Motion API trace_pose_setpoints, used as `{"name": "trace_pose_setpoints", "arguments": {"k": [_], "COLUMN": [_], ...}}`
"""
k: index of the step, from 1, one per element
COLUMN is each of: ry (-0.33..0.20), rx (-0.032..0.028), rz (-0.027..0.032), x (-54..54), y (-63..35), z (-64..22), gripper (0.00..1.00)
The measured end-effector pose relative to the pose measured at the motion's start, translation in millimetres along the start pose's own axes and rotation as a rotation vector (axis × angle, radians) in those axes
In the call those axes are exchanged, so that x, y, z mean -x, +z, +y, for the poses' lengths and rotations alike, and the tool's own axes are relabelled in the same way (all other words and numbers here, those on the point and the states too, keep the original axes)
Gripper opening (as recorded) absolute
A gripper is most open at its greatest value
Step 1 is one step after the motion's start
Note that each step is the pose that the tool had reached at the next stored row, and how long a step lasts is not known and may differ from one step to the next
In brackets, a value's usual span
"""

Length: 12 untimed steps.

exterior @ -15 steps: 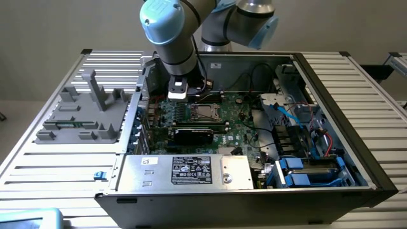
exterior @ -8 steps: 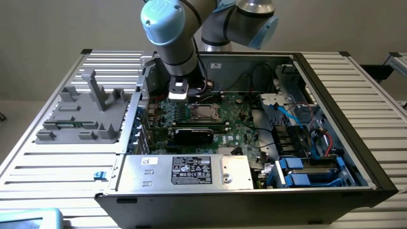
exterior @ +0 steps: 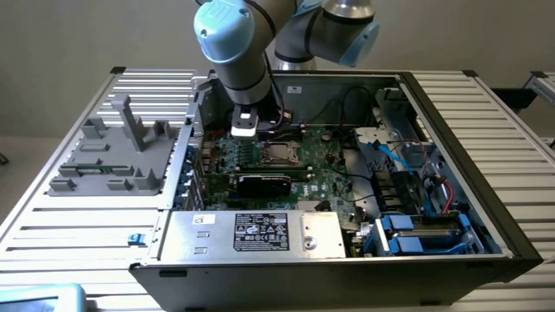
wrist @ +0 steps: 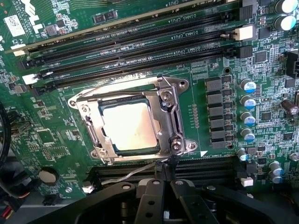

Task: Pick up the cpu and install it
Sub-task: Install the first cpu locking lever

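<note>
cpu (wrist: 129,126) already sitting in socket frame (wrist: 135,119) on motherboard (wrist: 205,60); gripper (wrist: 164,175) clenched, holding nothing, hovering just beside socket.

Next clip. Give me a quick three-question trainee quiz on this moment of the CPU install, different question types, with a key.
1. True or false: the cpu lies inside the socket frame on the motherboard.
2. Multiple choice: the end effector is (A) wide open, (B) shut with nothing between its fingers, (C) shut on the cpu.
3. Fill in: in the exterior view, the arm reaches down into the open computer ____.

Key: 1 true; 2 B; 3 case.
</note>
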State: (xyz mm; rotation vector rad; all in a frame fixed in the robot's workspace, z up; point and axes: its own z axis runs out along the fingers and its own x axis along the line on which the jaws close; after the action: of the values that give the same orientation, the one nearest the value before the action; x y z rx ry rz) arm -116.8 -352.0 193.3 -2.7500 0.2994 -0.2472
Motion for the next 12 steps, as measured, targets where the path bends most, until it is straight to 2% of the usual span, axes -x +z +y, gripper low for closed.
{"name": "trace_pose_setpoints", "arguments": {"k": [12], "ry": [0.006], "rx": [0.0006], "rz": [0.0025], "x": [-1.5], "y": [3.2], "z": [1.5], "gripper": [0.11]}}
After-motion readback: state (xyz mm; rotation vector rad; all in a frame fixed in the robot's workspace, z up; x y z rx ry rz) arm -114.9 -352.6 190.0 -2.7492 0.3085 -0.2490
